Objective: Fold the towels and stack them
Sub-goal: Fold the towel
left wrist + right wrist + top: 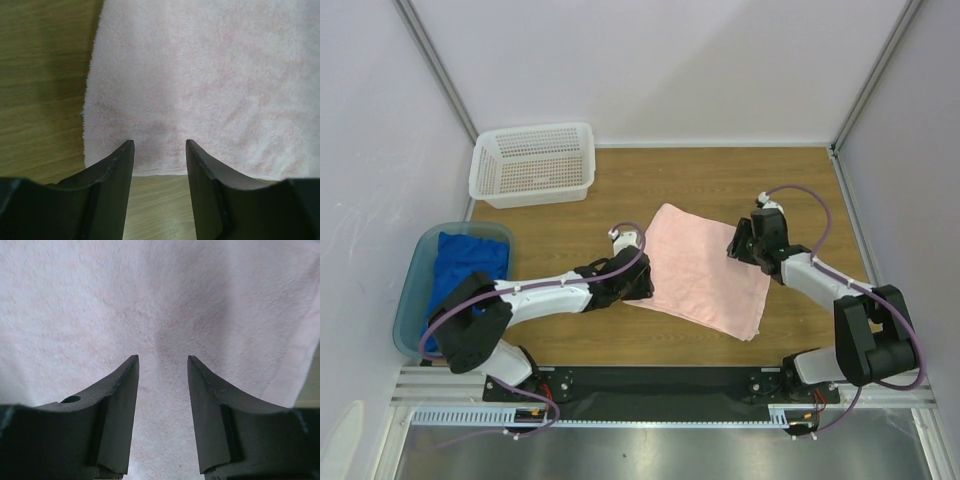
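Note:
A pale pink towel (pixel 705 270) lies folded flat in the middle of the wooden table. My left gripper (pixel 642 283) hovers at its left edge, open, with bare wood between the jaws and the towel's hem (pixel 200 100) just behind the tips. My right gripper (pixel 736 245) is open over the towel's right part, plain pink cloth (pixel 160 300) beneath it and nothing pinched. A royal blue towel (pixel 468 262) is bunched inside the translucent teal tub (pixel 410 300) at the left.
A white perforated basket (pixel 533 165) stands at the back left of the table. White walls close in the table on the left, back and right. Bare wood (pixel 800 190) shows around the pink towel.

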